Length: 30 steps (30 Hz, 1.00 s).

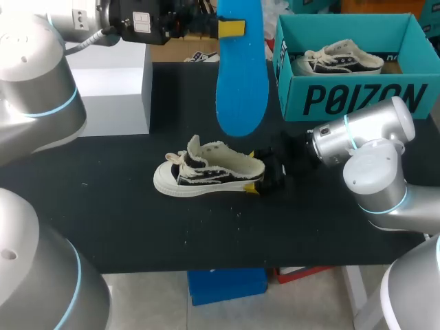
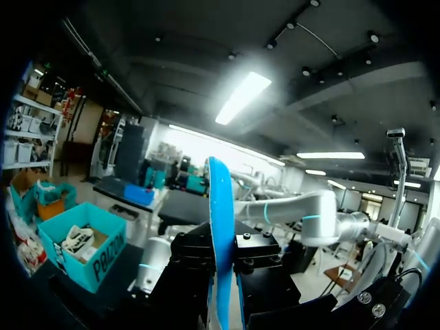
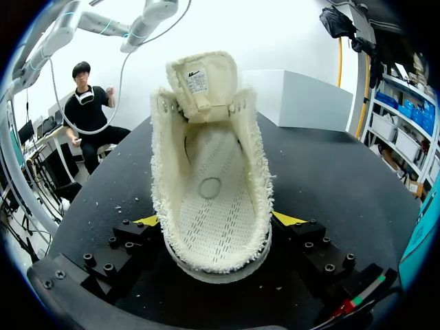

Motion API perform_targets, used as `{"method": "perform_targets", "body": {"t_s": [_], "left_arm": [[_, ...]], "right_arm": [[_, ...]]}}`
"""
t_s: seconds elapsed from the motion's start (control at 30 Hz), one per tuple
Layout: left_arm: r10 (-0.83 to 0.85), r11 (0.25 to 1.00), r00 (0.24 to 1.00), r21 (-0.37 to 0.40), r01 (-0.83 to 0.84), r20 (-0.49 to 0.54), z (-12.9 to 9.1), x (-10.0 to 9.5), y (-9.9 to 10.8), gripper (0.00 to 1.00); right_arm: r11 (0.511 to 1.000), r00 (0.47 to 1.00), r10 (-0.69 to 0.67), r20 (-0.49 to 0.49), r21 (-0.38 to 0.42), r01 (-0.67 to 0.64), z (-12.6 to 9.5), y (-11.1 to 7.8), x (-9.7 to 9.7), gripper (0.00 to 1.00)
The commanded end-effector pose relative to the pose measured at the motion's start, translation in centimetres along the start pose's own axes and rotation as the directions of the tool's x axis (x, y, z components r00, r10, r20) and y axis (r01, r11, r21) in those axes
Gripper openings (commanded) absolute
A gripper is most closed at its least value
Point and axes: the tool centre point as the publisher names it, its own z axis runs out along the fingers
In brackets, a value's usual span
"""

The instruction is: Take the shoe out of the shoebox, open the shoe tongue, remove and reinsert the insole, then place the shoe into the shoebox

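Blue insole point(image 1: 242, 82) hangs top centre, pinched in the left gripper point(image 1: 232, 29), seemingly poised for reinsertion; the right gripper point(image 1: 260, 177) clamps the shoe point(image 1: 206, 172) by its heel at mid-frame, steadying the opened mouth.

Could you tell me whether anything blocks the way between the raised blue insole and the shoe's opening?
Nothing visible does. The left gripper holds the insole above the table; the shoe stands open, tongue raised, its inside bare, the right gripper clamping its heel.
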Motion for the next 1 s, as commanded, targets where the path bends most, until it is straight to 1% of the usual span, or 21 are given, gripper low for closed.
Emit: {"method": "perform_targets", "body": {"t_s": [0.03,0.07,0.1,0.33,0.53,0.67,0.77,0.87,1.0], "left_arm": [[0.001,1.0,1.0,0.0,-0.001,0.003,0.0,0.1,0.1,0.0],[0.001,1.0,1.0,0.0,-0.001,0.003,0.0,0.1,0.1,0.0],[0.001,1.0,1.0,0.0,-0.001,0.003,0.0,0.1,0.1,0.0],[0.001,1.0,1.0,0.0,-0.001,0.003,0.0,0.1,0.1,0.0],[0.001,1.0,1.0,0.0,-0.001,0.003,0.0,0.1,0.1,0.0],[0.001,1.0,1.0,0.0,-0.001,0.003,0.0,0.1,0.1,0.0],[0.001,1.0,1.0,0.0,-0.001,0.003,0.0,0.1,0.1,0.0],[0.001,1.0,1.0,0.0,-0.001,0.003,0.0,0.1,0.1,0.0],[0.001,1.0,1.0,0.0,-0.001,0.003,0.0,0.1,0.1,0.0]], "right_arm": [[1.0,1.0,0.003,-0.001,0.025,-0.002,0.0,0.0,0.0,0.02],[0.999,1.0,0.006,-0.008,0.048,-0.006,-0.2,0.1,-0.1,0.4],[0.998,1.0,0.003,-0.012,0.071,-0.002,-0.3,0.1,-0.1,1.0],[0.981,1.0,-0.026,-0.005,0.192,0.026,-2.5,1.0,-0.6,1.0],[0.947,0.999,-0.03,-0.024,0.319,0.036,-3.3,1.5,-0.7,1.0],[0.888,0.999,-0.012,-0.047,0.459,0.032,-3.4,1.7,-0.7,1.0],[0.83,0.999,-0.008,-0.054,0.556,0.036,-3.3,2.0,-0.8,1.0],[0.785,0.999,-0.013,-0.046,0.618,0.039,-3.2,2.4,-0.8,1.0],[0.74,0.999,-0.021,-0.026,0.672,0.033,-3.0,2.5,-0.7,1.0]]}}
